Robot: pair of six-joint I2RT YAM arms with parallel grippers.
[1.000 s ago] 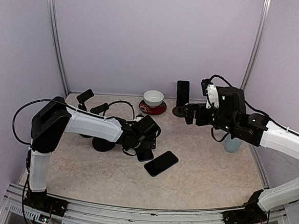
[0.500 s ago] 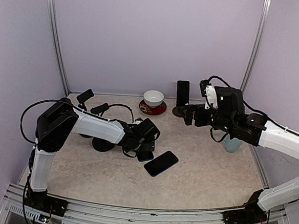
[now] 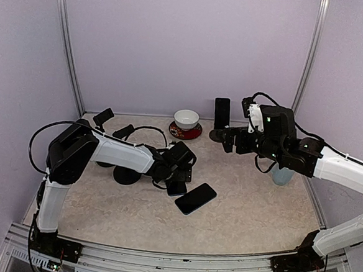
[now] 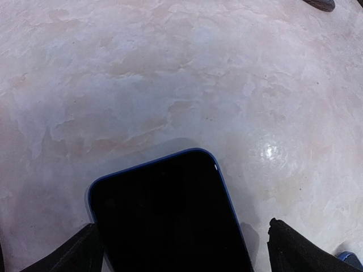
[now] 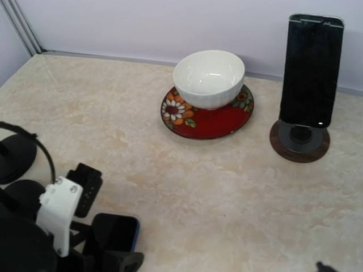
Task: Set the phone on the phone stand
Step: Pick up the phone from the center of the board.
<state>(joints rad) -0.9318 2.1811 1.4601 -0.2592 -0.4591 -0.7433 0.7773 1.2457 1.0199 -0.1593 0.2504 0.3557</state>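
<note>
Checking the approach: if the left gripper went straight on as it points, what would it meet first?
Probably the blue-edged phone, lying flat right under the open left gripper; depth is unclear.

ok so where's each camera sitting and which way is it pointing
top external: high behind the arm bases, looking down across the table; both arms show, left pincer low over the blue phone, right pincer raised.
left wrist: on the left arm, looking down at the blue phone; its own fingertips at the bottom corners.
right wrist: on the right arm, facing the back wall, bowl and upright phone on a stand; own fingers hardly show.
shared: both wrist views catch the blue phone.
</note>
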